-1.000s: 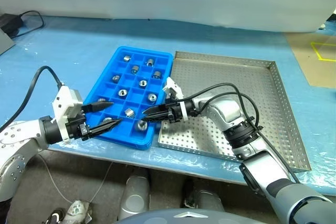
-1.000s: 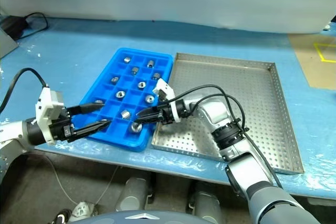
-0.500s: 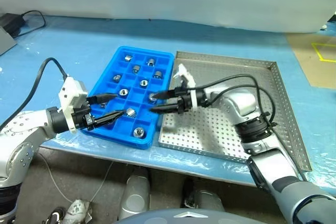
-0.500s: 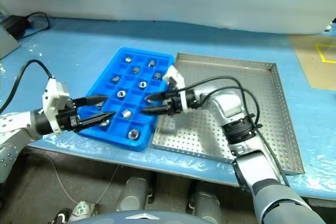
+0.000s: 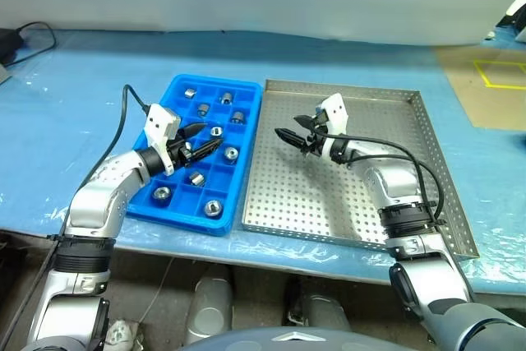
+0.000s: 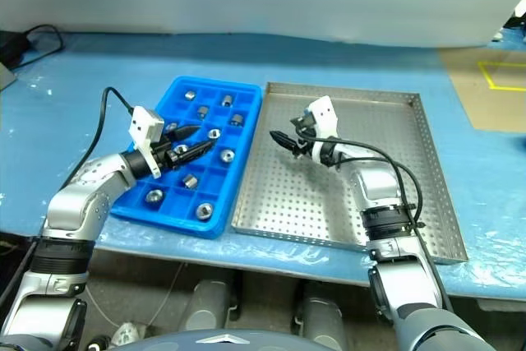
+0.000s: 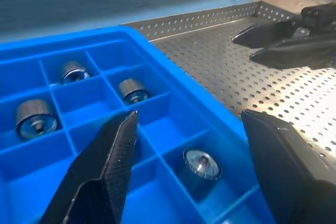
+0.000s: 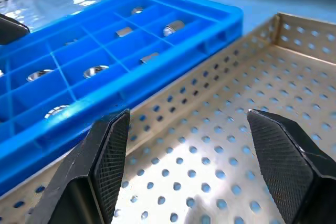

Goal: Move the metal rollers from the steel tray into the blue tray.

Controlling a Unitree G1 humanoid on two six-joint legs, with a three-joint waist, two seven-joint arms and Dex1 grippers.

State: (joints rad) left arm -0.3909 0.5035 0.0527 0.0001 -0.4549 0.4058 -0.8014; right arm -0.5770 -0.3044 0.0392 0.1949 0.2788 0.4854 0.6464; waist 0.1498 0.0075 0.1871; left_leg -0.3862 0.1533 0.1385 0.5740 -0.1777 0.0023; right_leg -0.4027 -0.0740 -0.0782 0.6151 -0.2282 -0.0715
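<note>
Ten or so metal rollers (image 5: 212, 207) sit in the blue tray (image 5: 249, 154); the steel tray (image 5: 427, 162) looks bare. Head views: left gripper (image 5: 200, 141) over the blue tray's middle, right gripper (image 5: 289, 136) near the steel tray's far-left corner. Wrist views: both fingers spread, empty. Risk, judged: left fingers (image 7: 100, 177) dipping could knock a seated roller out.

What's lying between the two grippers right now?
Between the left gripper and the right gripper lie the blue tray's right-hand compartments and rim, then bare steel tray floor, seen in the left eye view.
</note>
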